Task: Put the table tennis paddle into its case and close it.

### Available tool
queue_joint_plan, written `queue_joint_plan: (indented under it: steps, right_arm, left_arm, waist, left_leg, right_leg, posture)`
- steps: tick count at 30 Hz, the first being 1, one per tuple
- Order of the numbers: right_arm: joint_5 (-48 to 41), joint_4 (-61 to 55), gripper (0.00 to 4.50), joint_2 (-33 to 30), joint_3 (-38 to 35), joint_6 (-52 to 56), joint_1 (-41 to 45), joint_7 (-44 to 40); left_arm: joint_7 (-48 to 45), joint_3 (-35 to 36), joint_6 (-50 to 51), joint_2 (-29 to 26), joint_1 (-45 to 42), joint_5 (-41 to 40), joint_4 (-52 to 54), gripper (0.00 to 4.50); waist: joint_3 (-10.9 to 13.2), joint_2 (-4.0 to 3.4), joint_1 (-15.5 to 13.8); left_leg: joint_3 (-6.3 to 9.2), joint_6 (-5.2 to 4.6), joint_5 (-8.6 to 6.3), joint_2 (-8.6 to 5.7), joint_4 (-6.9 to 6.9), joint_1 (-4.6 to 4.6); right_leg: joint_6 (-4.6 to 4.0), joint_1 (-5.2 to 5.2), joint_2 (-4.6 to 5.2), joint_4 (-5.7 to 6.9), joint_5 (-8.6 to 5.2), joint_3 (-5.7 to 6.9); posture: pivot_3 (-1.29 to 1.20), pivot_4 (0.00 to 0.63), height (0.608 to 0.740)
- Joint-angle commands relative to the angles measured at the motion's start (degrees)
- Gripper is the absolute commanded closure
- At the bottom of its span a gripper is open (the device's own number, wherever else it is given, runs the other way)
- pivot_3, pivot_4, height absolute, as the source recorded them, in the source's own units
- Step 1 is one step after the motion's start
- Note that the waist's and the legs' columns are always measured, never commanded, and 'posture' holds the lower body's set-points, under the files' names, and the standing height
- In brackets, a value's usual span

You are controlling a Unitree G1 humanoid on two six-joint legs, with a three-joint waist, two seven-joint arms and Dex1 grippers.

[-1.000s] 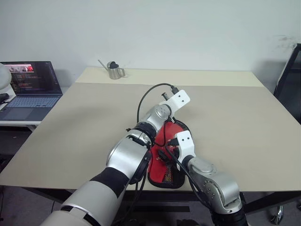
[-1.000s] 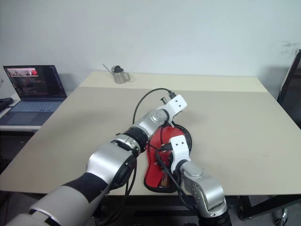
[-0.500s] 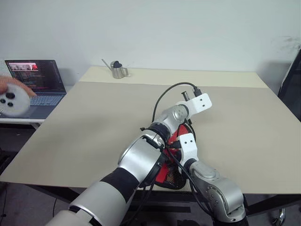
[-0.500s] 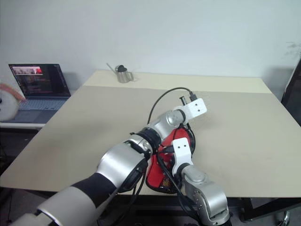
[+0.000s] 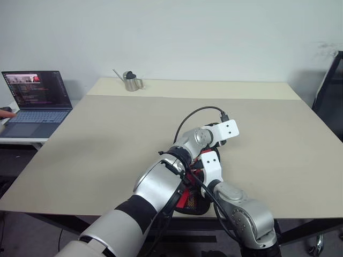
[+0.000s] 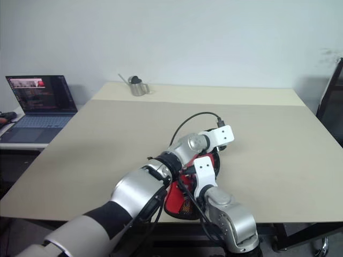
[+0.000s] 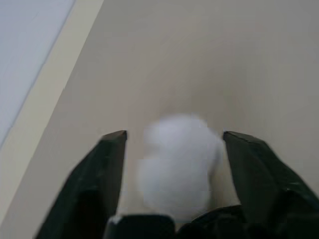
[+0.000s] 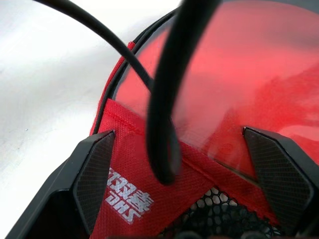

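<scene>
— Where's the case (image 6: 185,199)?
— Near table (image 6: 107,139) edge, under both arms, red side up.
— Paddle?
— Can't pick it out apart from the red fabric.
— Left gripper (image 7: 172,144)?
— Spread wide over something white, holding nothing.
— Right gripper (image 8: 179,164)?
— Spread too, hovering above logo and mesh, a cable (image 8: 164,99) across it.
— Closing well?
— Probably pin the case with the right, pinch the zip pull, draw steadily along the edge.
</scene>
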State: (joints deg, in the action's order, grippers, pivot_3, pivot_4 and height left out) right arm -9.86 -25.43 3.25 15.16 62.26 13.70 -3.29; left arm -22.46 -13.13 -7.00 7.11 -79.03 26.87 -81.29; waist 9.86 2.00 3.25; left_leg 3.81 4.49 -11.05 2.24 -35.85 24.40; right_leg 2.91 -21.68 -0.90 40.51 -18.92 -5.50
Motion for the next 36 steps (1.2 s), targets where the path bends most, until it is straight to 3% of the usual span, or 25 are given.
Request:
queue_joint_plan:
  steps: [1,9,16,19,22,25,28,30,33,36]
  right_arm:
    - [-0.9,7.4,0.00,-1.1,1.1,5.3,-1.2,-1.7]
    - [-1.6,8.7,0.00,-4.0,-1.7,5.3,2.7,-5.1]
    - [-6.6,2.3,0.00,-7.7,-6.8,7.7,5.5,-9.8]
    - [-12.4,-3.4,0.00,-9.5,-10.4,9.9,7.6,-14.4]
    - [-18.0,-8.0,0.00,-12.2,-14.0,12.8,10.1,-18.6]
    - [-24.7,-11.2,0.00,-18.4,-20.1,16.0,13.8,-24.4]
    - [-28.5,-10.6,0.00,-24.8,-24.9,17.1,17.0,-27.9]
    - [-29.9,-9.2,0.00,-30.3,-27.0,16.4,18.7,-30.5]
    - [-31.3,-7.1,0.00,-38.6,-27.9,14.0,20.0,-35.1]
    - [-30.8,-4.4,0.00,-43.9,-26.8,11.0,19.9,-37.6]
  left_arm:
    - [-1.0,2.9,-1.8,-1.7,-2.5,-3.4,2.8,0.90]
    - [-6.8,10.8,-4.0,-12.8,-4.7,-11.7,5.4,0.90]
    - [-25.2,19.0,-1.9,-22.7,1.9,-24.5,13.8,0.90]
    - [-37.0,21.5,8.8,-27.3,10.5,-33.3,29.6,0.90]
    - [-39.8,21.3,19.9,-31.0,20.1,-38.2,47.3,0.90]
    - [-39.8,20.0,30.5,-34.8,31.7,-41.7,66.0,0.71]
    - [-39.4,18.3,35.7,-37.5,39.6,-43.3,77.2,0.02]
    - [-40.1,16.5,37.0,-39.1,43.6,-43.8,82.4,0.02]
    - [-41.3,12.4,34.2,-40.5,46.6,-42.4,85.4,0.02]
    - [-39.5,9.8,29.5,-38.4,45.3,-40.6,82.6,0.02]
  waist:
    - [0.0,0.00,0.4]
    - [0.0,0.00,1.7]
    - [0.0,-0.02,1.4]
    - [0.1,-0.11,1.4]
    - [0.3,-0.21,1.5]
    - [0.3,-0.29,1.5]
    - [0.4,-0.33,1.1]
    - [0.4,-0.37,0.6]
    - [0.5,-0.48,0.0]
    - [0.5,-0.50,-0.4]
  left_leg:
    - [-0.02,0.00,0.00,0.00,0.01,-0.07]
    - [-0.05,0.00,0.01,0.04,0.04,-0.48]
    - [-0.05,0.00,0.01,0.06,0.10,-0.42]
    - [-0.03,0.00,0.01,0.09,0.14,-0.25]
    - [0.01,0.01,0.00,0.19,0.15,0.06]
    - [0.14,0.01,0.01,0.21,0.15,0.43]
    - [0.20,0.01,0.00,0.22,0.16,0.43]
    - [0.23,0.01,0.00,0.20,0.14,0.42]
    - [0.16,0.00,0.00,0.15,0.09,0.40]
    - [0.12,-0.02,0.01,0.16,0.02,0.40]
  right_leg:
    - [0.00,0.04,0.00,0.00,0.00,-0.03]
    - [0.01,0.37,-0.03,0.00,0.00,-0.10]
    - [0.01,0.38,-0.02,-0.13,0.00,-0.07]
    - [0.00,0.30,-0.01,-0.25,0.01,-0.03]
    - [-0.24,0.05,-0.01,-0.30,0.15,0.03]
    - [-0.30,-0.33,-0.01,-0.19,0.18,0.11]
    - [-0.35,-0.33,-0.01,-0.21,0.16,0.19]
    - [-0.36,-0.30,-0.01,-0.21,0.15,0.25]
    - [-0.30,-0.28,0.00,-0.23,0.12,0.18]
    - [-0.12,-0.26,-0.02,-0.31,0.05,0.15]
  posture:
    - [0.00,0.150,0.740]
    - [0.00,0.150,0.740]
    - [0.00,0.150,0.740]
    - [0.00,0.150,0.740]
    - [0.00,0.150,0.740]
    - [0.00,0.150,0.740]
    - [0.00,0.150,0.740]
    - [0.00,0.150,0.740]
    - [0.00,0.150,0.740]
    - [0.00,0.150,0.740]
